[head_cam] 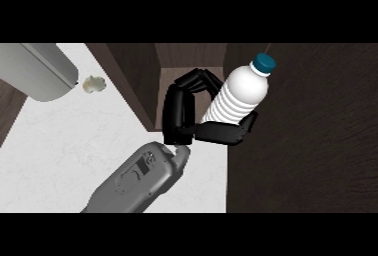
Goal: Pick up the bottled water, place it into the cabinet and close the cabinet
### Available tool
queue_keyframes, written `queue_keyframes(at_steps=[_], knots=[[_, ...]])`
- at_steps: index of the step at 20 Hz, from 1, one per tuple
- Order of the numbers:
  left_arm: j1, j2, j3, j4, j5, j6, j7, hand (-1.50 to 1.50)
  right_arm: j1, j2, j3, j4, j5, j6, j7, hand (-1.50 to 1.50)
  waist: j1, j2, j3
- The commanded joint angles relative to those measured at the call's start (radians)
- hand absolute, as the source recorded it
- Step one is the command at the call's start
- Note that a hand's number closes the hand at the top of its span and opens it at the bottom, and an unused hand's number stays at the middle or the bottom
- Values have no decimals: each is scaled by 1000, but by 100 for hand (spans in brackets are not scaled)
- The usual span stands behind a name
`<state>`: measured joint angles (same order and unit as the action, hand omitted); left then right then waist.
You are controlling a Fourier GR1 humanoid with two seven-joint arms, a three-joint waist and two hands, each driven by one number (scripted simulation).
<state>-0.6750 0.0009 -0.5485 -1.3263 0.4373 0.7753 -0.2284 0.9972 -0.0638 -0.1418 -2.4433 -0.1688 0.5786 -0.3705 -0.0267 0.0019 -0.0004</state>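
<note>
The bottled water (238,95) is white and ribbed with a blue cap (263,63). It tilts with the cap pointing away from me. My left hand (179,112) is shut on its lower part, with the curled fingers (196,79) behind it and the thumb (225,132) across its front. The bottle is at the mouth of the dark wooden cabinet (310,135), whose open compartment (190,56) shows just beyond the fingers. Its base is hidden by the hand. My right hand is out of the picture.
A dark panel (129,75) stands at the left of the opening. A large grey rounded object (37,70) lies at the top left, with a small pale lump (93,84) beside it on the white marble counter (66,150).
</note>
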Motion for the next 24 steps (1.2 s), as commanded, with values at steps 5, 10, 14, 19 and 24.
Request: queue_keyframes(at_steps=[5, 10, 14, 19, 24], knots=[[-84, -1, 26, 185, 17, -7, -36, 150, 29, -26, -67, -86, -175, 31, 52, -150, 0, 1, 0], [-175, -1, 92, 357, 27, -54, -77, 150, 25, 1, -55, -65, -136, 38, 23, -150, -10, 3, 0], [-208, -1, 122, 456, 51, -83, -109, 150, 0, -17, -85, -49, -180, 39, 44, -150, -5, 5, 0], [-185, -1, 191, 545, 126, -104, -234, 150, 24, 12, -29, -107, -169, 33, 81, -150, -14, 10, -1], [-297, -1, 204, 688, 156, -139, -250, 150, -17, -26, -75, -67, -172, 60, 61, -150, -20, 9, 0]])
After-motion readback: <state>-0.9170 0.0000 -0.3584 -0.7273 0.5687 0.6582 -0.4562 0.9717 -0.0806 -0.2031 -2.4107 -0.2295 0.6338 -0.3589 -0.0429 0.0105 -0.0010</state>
